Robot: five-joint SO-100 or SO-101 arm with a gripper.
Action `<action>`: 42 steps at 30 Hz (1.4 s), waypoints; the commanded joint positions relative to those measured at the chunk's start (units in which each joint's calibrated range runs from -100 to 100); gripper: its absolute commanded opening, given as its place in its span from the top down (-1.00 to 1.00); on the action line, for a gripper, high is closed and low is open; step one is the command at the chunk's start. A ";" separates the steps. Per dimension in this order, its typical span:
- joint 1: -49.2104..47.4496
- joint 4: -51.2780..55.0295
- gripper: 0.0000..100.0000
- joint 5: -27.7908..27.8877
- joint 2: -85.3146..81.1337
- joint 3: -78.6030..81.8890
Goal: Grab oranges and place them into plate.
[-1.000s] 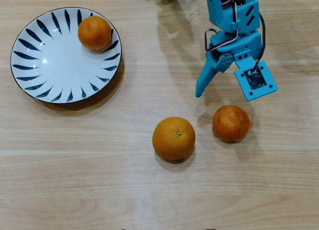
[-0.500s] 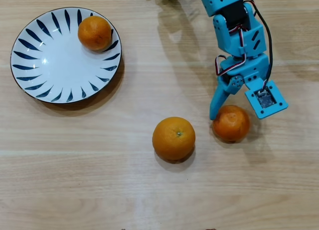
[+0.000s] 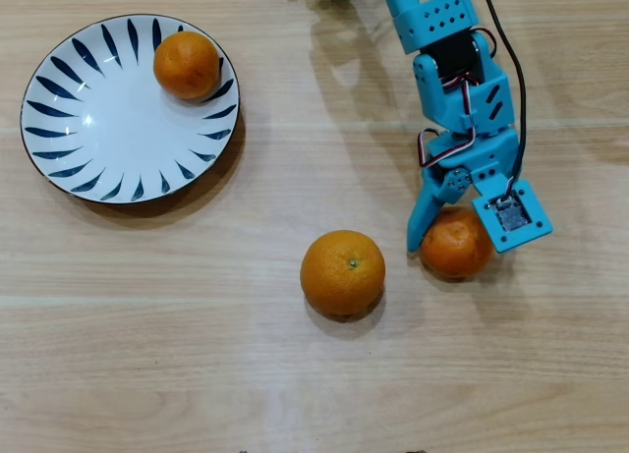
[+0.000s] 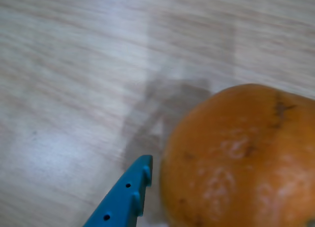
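Three oranges show in the overhead view. One small orange point(image 3: 186, 65) lies in the blue-striped white plate point(image 3: 93, 139) at the upper left. The larger orange point(image 3: 342, 272) with a green stem dot rests on the table at centre. To its right sits another small orange point(image 3: 455, 245), which fills the right of the wrist view point(image 4: 241, 158). My blue gripper point(image 3: 456, 239) is open and straddles this orange, one finger point(image 3: 422, 222) at its left side. In the wrist view that finger point(image 4: 129, 195) stands just off the peel. The other finger is hidden under the camera mount.
The arm point(image 3: 442, 40) reaches down from the top edge of the overhead view. The surface is a light wooden table point(image 3: 197, 355).
The gripper has moved down the overhead view from above the right small orange to around it, its left finger now beside the fruit. The oranges have not moved.
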 commanded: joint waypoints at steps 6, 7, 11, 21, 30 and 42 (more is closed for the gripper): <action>1.10 -1.89 0.33 0.14 -0.33 -2.72; 1.10 -1.89 0.33 0.14 -0.33 -2.63; 1.10 -1.80 0.34 0.19 -0.75 -2.45; 0.53 -1.11 0.34 0.29 -6.50 -2.18; 1.50 3.27 0.34 2.80 -16.39 -0.55; 19.81 23.81 0.33 15.14 -40.74 6.24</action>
